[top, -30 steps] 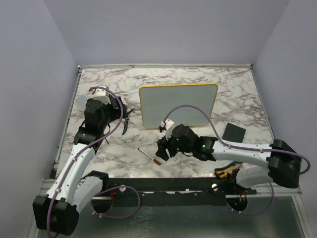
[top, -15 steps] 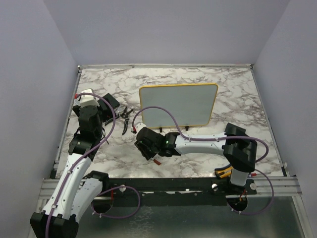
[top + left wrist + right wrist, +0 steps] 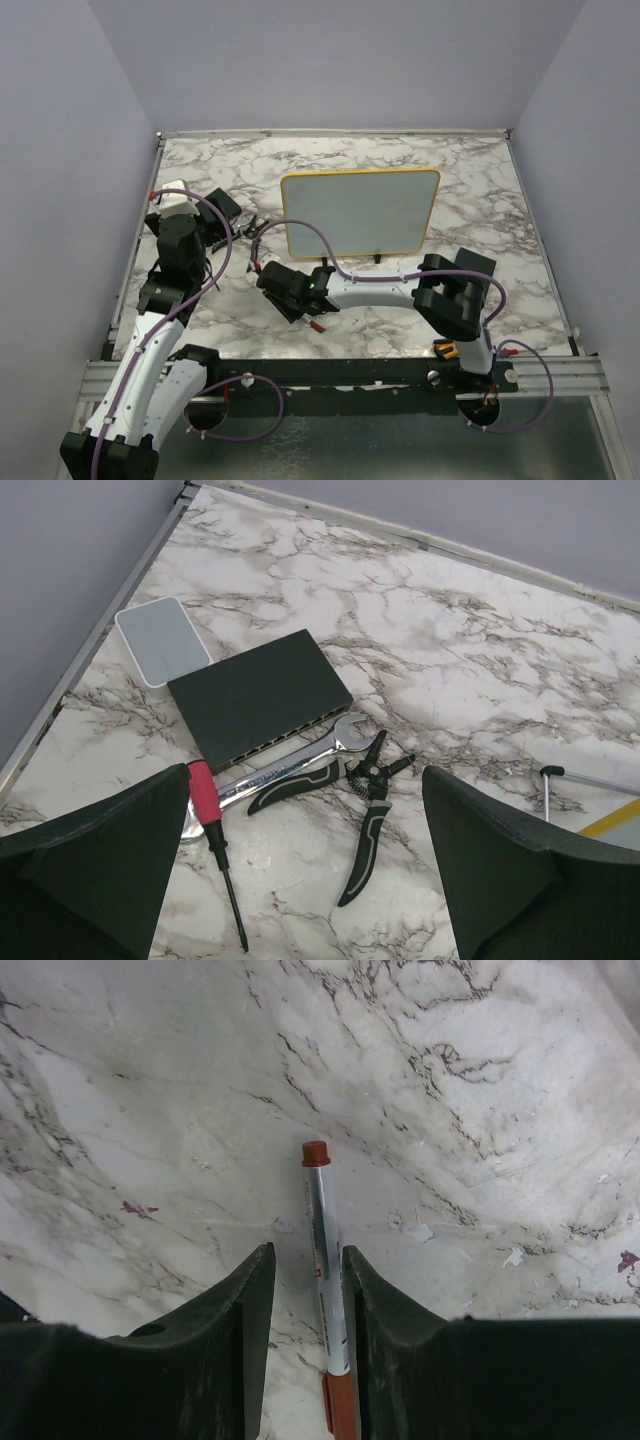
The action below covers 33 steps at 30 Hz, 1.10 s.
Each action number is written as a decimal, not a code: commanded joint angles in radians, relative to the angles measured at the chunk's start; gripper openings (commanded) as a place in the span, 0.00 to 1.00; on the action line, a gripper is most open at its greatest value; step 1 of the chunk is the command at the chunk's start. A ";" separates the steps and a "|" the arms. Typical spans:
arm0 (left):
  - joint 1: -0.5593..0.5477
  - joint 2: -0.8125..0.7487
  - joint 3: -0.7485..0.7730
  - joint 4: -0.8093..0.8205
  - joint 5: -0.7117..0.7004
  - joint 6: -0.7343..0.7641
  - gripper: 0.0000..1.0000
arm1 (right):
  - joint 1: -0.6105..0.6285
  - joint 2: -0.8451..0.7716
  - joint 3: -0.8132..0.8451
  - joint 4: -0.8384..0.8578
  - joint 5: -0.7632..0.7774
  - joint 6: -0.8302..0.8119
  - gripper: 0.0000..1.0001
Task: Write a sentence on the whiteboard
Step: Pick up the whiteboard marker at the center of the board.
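**A:** What's cut off or hard to see?

**B:** In the right wrist view, the marker [image 3: 318, 1215] has a silver barrel with red at both ends, and it runs off the bottom edge. From above, the right arm covers nearly all of it and only a red tip shows beside the wrist. The left wrist view catches just a yellow sliver of the whiteboard [image 3: 360, 212] at its right edge.

**A:** Where does the board stand?

**B:** At the far middle of the marble table [image 3: 480, 180], on small black feet, beyond the right arm and apart from it. From above its face reads as plain pale grey — too distant to make out fine marks.

**A:** And the right gripper?

**B:** The right gripper [image 3: 308, 1260] is low over the table, with its jaws narrowed to a slot. The marker lies on the marble inside that slot. It sits hard against one finger, and a sliver of table shows between it and the other, so the jaws straddle it without clamping.

**A:** The left one?

**B:** The left gripper [image 3: 305, 780] has its jaws spread wide with nothing between them, and the frame crops the finger roots. Below it lie a flat black box [image 3: 260, 695] with a small pale box [image 3: 160, 640] just beside it. There is also a wrench [image 3: 345, 738], pliers [image 3: 365, 830] next to the wrench head, and a red-handled screwdriver [image 3: 203, 790] across the wrench's other end.
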 commanded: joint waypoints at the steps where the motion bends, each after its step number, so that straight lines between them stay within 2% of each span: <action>1: 0.006 -0.015 -0.014 -0.016 -0.017 -0.004 0.99 | 0.012 0.045 0.033 -0.057 0.066 -0.012 0.34; 3: 0.006 -0.015 -0.014 -0.016 -0.016 -0.004 0.99 | 0.013 0.055 0.032 -0.054 0.064 -0.010 0.31; 5: 0.006 -0.015 -0.013 -0.016 -0.015 -0.004 0.99 | 0.013 0.063 0.029 -0.048 0.059 -0.005 0.23; 7: 0.006 -0.018 -0.013 -0.016 -0.006 -0.005 0.99 | 0.014 0.058 0.021 -0.037 0.061 0.010 0.03; 8: 0.006 -0.022 -0.011 -0.014 -0.001 -0.003 0.99 | 0.013 0.049 0.015 -0.030 0.063 0.014 0.01; 12: 0.006 -0.046 -0.009 0.007 0.022 0.010 0.99 | 0.014 -0.061 -0.019 -0.001 0.109 0.031 0.00; 16: 0.006 -0.077 0.035 0.014 0.113 0.006 0.99 | 0.012 -0.266 -0.106 0.063 0.262 0.056 0.00; 21: 0.005 -0.099 0.063 0.061 0.385 0.012 0.99 | -0.008 -0.507 -0.242 0.232 0.417 0.061 0.00; 25: 0.004 -0.090 0.040 0.121 0.649 0.010 0.99 | -0.020 -0.636 -0.326 0.452 0.489 0.019 0.00; 30: -0.017 -0.093 0.022 0.223 0.929 -0.070 0.98 | -0.030 -0.718 -0.393 0.703 0.535 -0.043 0.00; 33: -0.053 -0.060 0.002 0.317 1.043 -0.157 0.97 | -0.035 -0.739 -0.427 0.828 0.554 -0.076 0.00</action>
